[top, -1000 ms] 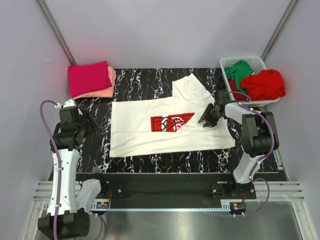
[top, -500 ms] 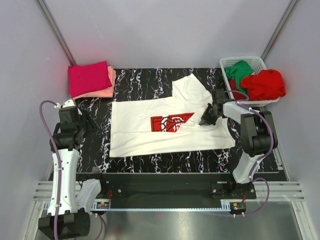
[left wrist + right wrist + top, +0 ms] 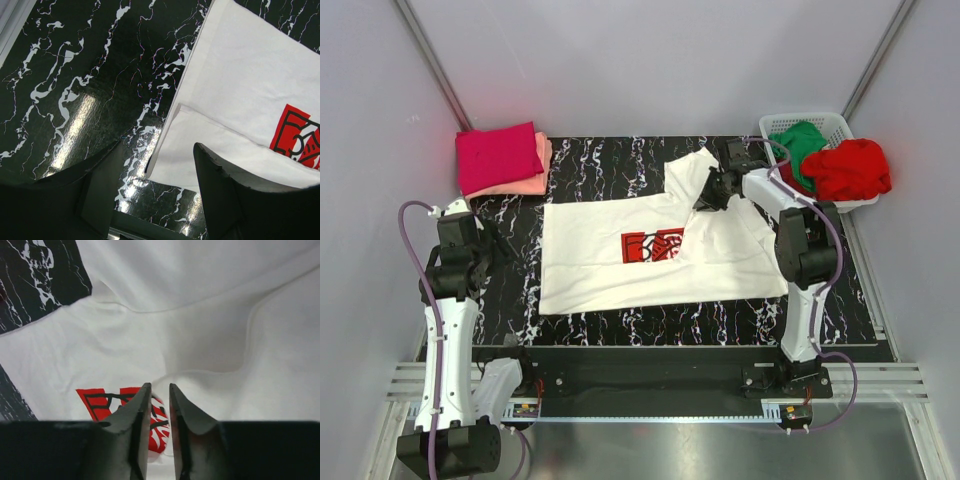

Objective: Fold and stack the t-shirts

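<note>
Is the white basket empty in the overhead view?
No, a green t-shirt lies in the basket and a red t-shirt is heaped over its right side.

Open mat (image 3: 515, 290) left of white t-shirt (image 3: 610, 270), basket (image 3: 835, 122) apparently crowding far right corner

The white cotton t-shirt (image 3: 620, 275) was plain all over, bar a red square chest print (image 3: 655, 246) lined in black and white. The glossy black desk (image 3: 600, 160) was shot through with white marble veining. The folded cotton tees showed magenta (image 3: 498, 155) and salmon-pink (image 3: 538, 172). The slatted plastic basket (image 3: 840, 125) was white, its crumpled tees green (image 3: 798, 140) and bright red (image 3: 848, 168).
</note>
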`<action>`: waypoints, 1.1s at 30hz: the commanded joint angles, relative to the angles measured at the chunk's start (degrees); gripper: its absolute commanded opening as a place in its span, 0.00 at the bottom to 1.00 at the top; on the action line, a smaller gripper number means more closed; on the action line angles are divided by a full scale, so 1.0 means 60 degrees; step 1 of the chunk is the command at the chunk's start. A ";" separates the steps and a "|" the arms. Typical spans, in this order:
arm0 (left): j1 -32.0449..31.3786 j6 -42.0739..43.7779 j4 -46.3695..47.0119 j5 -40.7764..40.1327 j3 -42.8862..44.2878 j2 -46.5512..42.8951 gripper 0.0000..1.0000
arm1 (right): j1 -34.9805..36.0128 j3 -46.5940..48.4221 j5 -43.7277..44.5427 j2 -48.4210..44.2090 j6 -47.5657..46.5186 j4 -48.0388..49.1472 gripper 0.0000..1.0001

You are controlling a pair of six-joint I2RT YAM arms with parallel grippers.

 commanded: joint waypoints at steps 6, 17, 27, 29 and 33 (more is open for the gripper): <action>0.0064 0.0173 0.0398 -0.0050 -0.0068 -0.0110 0.63 | 0.0172 0.2708 -0.0323 0.1244 -0.0860 -0.0640 0.66; 0.0050 0.0202 0.0412 0.0023 -0.0097 -0.0052 0.63 | -0.0120 0.6574 0.0746 0.2824 -0.1988 -0.1459 0.69; 0.0050 0.0158 0.0397 -0.0093 -0.0082 -0.0052 0.63 | -0.0765 0.9465 0.1067 0.5096 -0.2033 -0.0042 0.75; 0.0050 0.0144 0.0383 -0.0137 -0.0083 -0.0052 0.63 | -0.0882 0.9464 0.1185 0.5359 -0.2003 0.0703 0.77; 0.0050 0.0114 0.0383 -0.0211 -0.0097 -0.0037 0.63 | -0.1043 1.0339 0.1274 0.6382 -0.1901 0.1307 0.80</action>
